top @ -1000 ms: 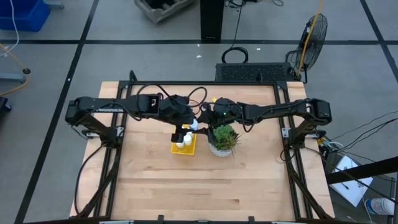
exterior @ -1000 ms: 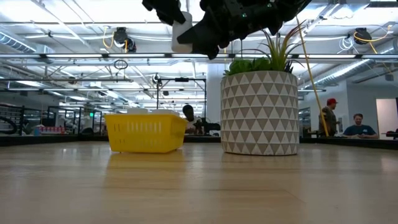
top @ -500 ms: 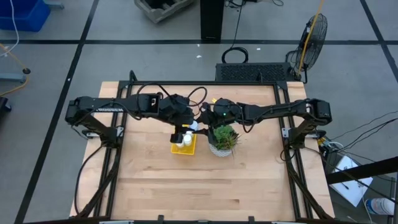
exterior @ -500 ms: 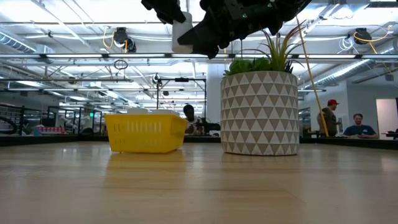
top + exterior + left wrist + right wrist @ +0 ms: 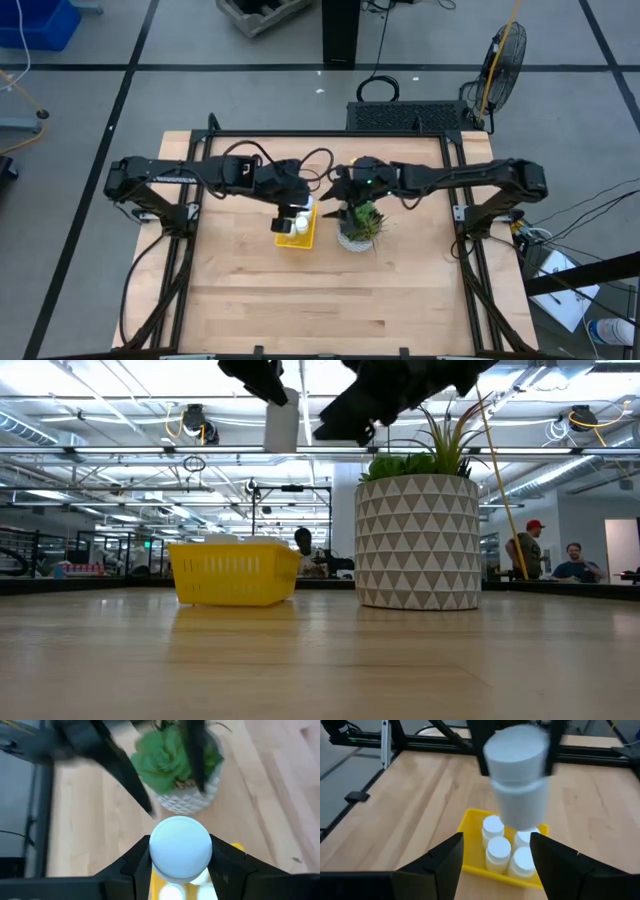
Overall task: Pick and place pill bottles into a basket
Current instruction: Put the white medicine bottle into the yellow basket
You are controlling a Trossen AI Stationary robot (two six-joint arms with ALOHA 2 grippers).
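Four small white cylindrical pill bottles (image 5: 504,845) stand in the bright yellow shallow plastic basket (image 5: 470,857); a fifth is held above it.

We see the left claw (image 5: 181,852) pinching the fifth white capped pill bottle (image 5: 180,843) between its two dark fingers (image 5: 132,862), directly over the basket on the light wooden bench (image 5: 330,290). In the low view the held bottle (image 5: 282,422) hangs upright, well above the basket (image 5: 235,573) and clear of it. We see the right claw (image 5: 495,845) with its fingers spread and nothing between them, positioned just beside the held bottle, above the gap between the basket and the green potted plant in its white triangle-patterned pot (image 5: 418,540). The pot stands just beside the basket on the bench.
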